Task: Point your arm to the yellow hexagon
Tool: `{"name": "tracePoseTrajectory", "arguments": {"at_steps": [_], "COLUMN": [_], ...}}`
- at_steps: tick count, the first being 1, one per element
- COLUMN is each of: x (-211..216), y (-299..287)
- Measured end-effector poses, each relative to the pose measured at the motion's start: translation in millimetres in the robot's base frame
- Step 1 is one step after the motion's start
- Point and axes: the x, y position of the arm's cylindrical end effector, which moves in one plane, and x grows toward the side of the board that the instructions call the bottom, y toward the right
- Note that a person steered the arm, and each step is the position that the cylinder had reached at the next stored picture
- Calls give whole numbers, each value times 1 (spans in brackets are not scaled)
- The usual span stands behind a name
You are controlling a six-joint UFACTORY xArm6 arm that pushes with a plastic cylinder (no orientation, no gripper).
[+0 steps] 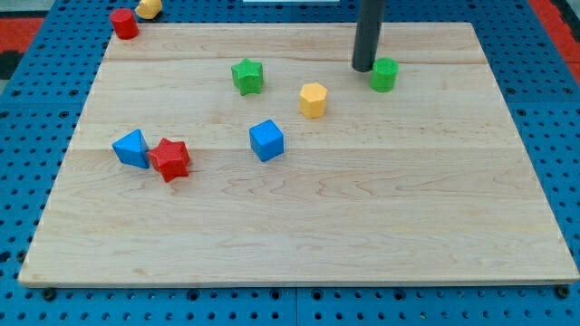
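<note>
The yellow hexagon [313, 100] sits on the wooden board [299, 226], above the middle. My tip [364, 68] is the lower end of a dark rod that comes down from the view's top. It stands to the upper right of the yellow hexagon, apart from it. It is right beside the left edge of a green round block [384, 74].
A green star [246, 76] lies left of the hexagon. A blue cube [266, 140] lies below it. A blue block [132, 148] and a red star [169, 159] touch at the left. A red cylinder [124, 23] and a yellow block [149, 8] sit at the top left corner.
</note>
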Motion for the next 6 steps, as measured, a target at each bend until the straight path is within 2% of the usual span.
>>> {"name": "tracePoseTrajectory", "arguments": {"at_steps": [1, 5, 6], "x": [-1, -7, 16], "y": [-67, -79, -83]}}
